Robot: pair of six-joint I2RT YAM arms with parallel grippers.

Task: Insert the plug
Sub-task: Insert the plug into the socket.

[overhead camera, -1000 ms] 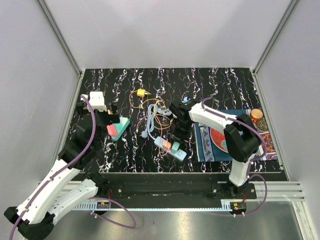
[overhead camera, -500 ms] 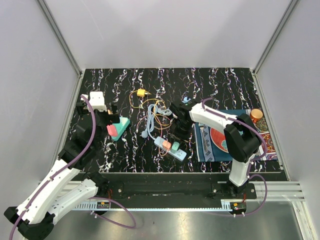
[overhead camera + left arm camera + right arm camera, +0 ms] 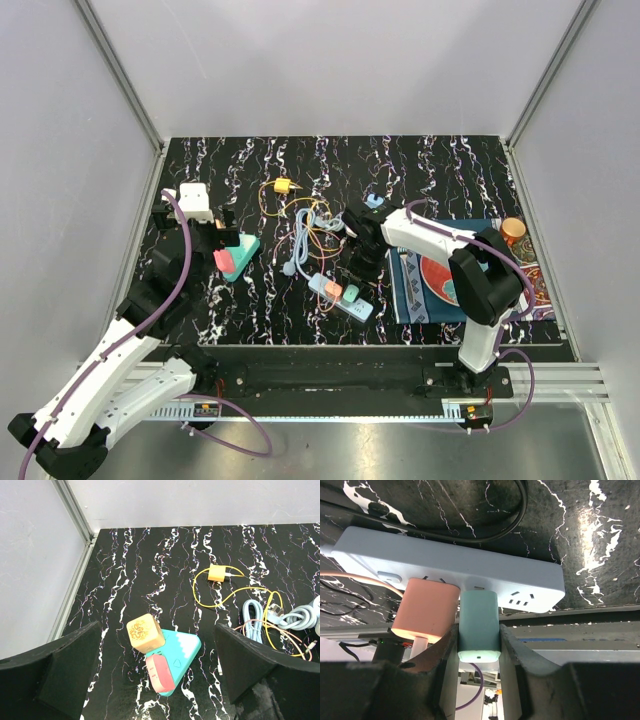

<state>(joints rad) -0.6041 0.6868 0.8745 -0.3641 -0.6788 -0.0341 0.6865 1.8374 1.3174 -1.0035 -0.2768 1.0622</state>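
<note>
Risk of bent prongs if pushed crooked into power strip [image 3: 520,577] near front edge of table [image 3: 250,160]. Clamps right hand [image 3: 479,647] on mint plug [image 3: 478,615]; holds left hand [image 3: 159,645] apart, empty.

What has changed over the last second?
Hardly anything: the right gripper nudged slightly at the strip, clamped on the green plug seated beside the pink plug. Left arm, cables and blocks did not move.

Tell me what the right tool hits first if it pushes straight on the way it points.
The white power strip: the right tool grips the green plug, already against the strip's sockets beside the pink plug. Seating depth is unclear.
</note>
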